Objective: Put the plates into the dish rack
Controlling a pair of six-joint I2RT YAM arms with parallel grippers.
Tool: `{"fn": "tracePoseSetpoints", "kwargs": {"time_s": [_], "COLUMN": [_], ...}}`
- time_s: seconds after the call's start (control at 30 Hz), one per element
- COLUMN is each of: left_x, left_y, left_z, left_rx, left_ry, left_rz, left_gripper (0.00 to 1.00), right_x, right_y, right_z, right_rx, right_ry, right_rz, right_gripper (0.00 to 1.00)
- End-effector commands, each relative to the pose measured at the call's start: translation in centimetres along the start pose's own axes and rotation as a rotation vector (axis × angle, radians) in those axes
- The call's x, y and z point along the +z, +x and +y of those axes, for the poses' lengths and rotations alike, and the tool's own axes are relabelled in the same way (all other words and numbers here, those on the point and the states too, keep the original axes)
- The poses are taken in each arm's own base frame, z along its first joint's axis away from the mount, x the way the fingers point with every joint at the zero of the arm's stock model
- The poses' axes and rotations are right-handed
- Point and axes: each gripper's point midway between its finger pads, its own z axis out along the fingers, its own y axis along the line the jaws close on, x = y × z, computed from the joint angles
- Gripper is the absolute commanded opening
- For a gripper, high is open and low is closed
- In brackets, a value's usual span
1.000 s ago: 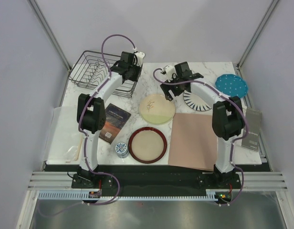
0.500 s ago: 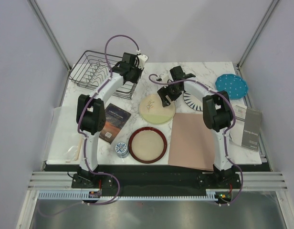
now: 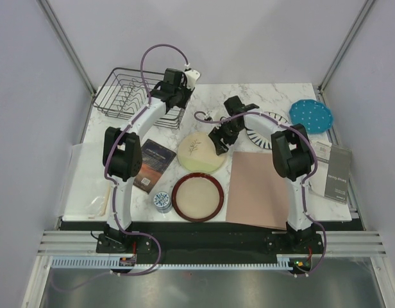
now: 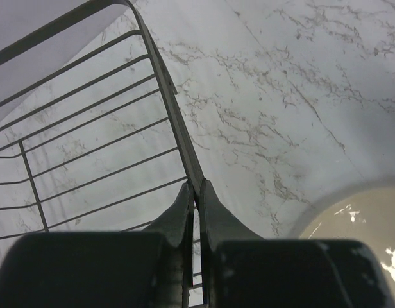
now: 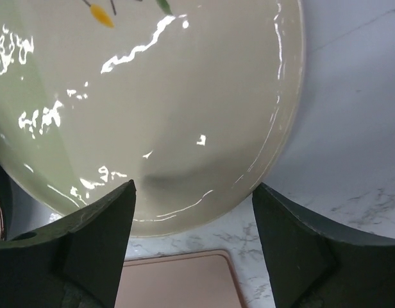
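From above, the right tool (image 3: 218,142) has come nearer and slightly left and now sits at the right edge of the sprig plate (image 3: 199,154). That plate has slid left and nearer, close to the red-rimmed plate (image 3: 198,196). The teal plate (image 3: 311,116) lies unmoved at the far right of the tabletop (image 3: 204,106). The left tool (image 3: 174,88) stays at the right rim of the dish rack (image 3: 130,96), which holds no plates.

At the left wrist, the left tool (image 4: 195,197) is clenched on the rack's rim wire, with the sprig plate's edge (image 4: 358,218) at lower right.

At the right wrist, the right tool (image 5: 192,189) is released. Its fingers (image 5: 95,244) stand wide on either side of the sprig plate's (image 5: 184,96) near rim, which lies flat on the tabletop (image 5: 351,128).
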Motion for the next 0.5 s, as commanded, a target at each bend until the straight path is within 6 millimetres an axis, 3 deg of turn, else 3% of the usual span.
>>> {"fn": "tracePoseSetpoints", "kwargs": {"time_s": [0.0,0.13,0.27,0.47], "left_x": [-1.8,-1.2,-0.4,1.7], "left_y": [-8.8,-9.4,-10.8,-12.8], "left_z": [-0.3,-2.7,-5.6,-8.1], "left_rx": [0.130,0.157,0.209,0.237], "left_ry": [0.025,0.068,0.107,0.146], "left_rz": [-0.301,-0.321,-0.375,-0.435], "left_gripper": [0.02,0.02,0.02,0.02], "right_x": [1.3,1.2,0.1,-6.4], "right_y": [2.9,3.1,3.1,2.0], "right_z": [6.2,8.1,7.4,5.2], "right_rx": [-0.040,-0.051,-0.063,-0.082], "right_ry": [-0.160,-0.169,-0.077,0.037], "right_rz": [0.101,0.105,0.095,-0.039], "right_gripper": [0.80,0.79,0.86,0.88]}}
